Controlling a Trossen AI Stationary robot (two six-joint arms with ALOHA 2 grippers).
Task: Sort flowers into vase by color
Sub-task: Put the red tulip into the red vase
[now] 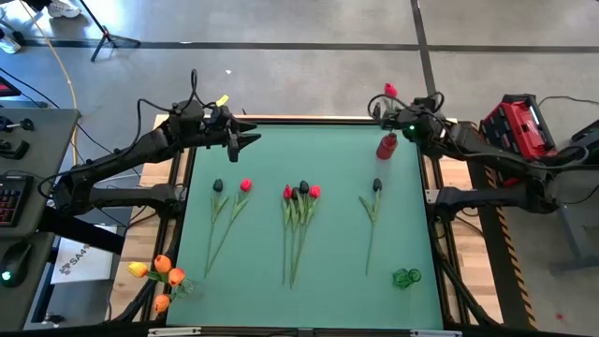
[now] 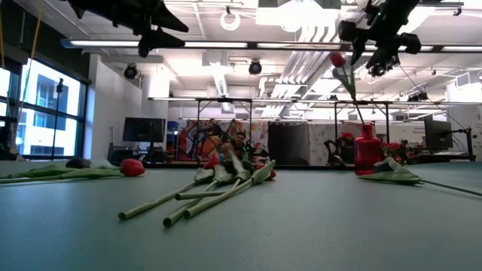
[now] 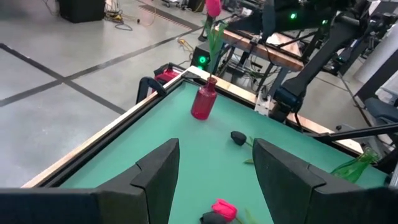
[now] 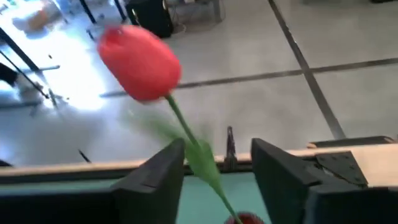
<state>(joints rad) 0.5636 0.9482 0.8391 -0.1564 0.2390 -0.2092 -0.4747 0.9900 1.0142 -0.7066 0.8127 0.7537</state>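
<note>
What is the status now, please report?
Right gripper open above red vase, red tulip standing in it. Left gripper open, waiting at table's far edge. Other tulips lie on the mat. Nothing in the way.

A: What kind of place is this rig operating in?

B: A robotics lab or workshop. The green-topped table is standing on a bare concrete floor marked with dark lines, and a tripod leg is resting on that floor beyond the table's far edge.

A: What else is indicating that?

B: Exposed ducts and strip lights are running across an open ceiling. A monitor is sitting in the background, a keyboard and mouse are lying at a workstation off the table's left edge, and a red case is sitting off its right edge.
</note>
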